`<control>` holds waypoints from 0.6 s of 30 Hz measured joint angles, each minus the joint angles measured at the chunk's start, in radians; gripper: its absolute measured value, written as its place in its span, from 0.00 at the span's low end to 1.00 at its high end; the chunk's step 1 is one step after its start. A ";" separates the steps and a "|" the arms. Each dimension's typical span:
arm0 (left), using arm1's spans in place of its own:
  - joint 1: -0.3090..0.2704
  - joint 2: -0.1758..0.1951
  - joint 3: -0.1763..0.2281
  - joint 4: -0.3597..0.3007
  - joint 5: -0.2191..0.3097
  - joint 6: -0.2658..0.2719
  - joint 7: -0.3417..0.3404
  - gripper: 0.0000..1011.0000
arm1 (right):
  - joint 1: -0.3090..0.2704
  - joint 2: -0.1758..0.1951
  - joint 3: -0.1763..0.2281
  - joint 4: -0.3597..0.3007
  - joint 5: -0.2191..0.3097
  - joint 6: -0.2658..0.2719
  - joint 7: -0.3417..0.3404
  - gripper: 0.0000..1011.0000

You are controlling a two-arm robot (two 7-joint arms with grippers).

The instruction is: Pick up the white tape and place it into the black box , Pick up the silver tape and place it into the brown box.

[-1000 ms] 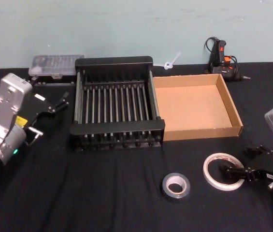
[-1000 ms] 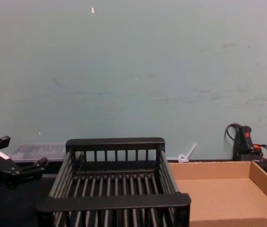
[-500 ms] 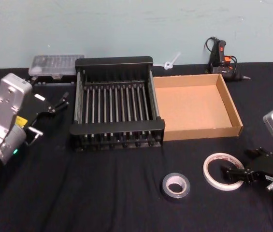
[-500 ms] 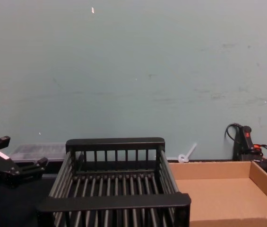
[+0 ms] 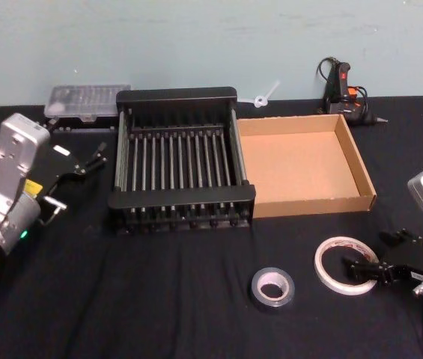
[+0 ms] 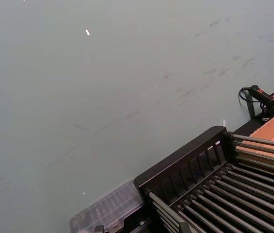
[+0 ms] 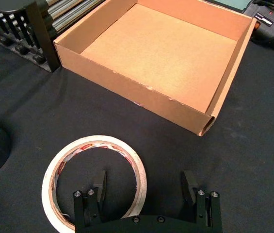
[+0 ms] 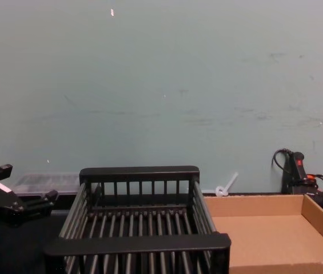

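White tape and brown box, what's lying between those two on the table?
Nothing: in the head view, bare black table separates the white tape from the brown box; the right wrist view shows the same.

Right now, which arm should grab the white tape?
The right one. Its pincer is open and already at the white tape, one finger inside the ring. The left pincer sits far off, beside the black box.
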 joint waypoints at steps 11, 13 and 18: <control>0.000 0.000 0.000 0.000 0.000 0.000 0.000 0.99 | 0.000 0.000 0.001 0.000 -0.002 0.001 0.003 0.99; 0.000 0.000 0.000 0.000 0.000 0.000 0.000 0.99 | 0.000 0.000 0.001 0.000 -0.002 0.001 0.002 0.99; 0.000 0.000 0.000 0.000 0.000 0.000 0.000 0.99 | 0.000 0.000 0.000 -0.001 -0.001 0.001 0.001 0.99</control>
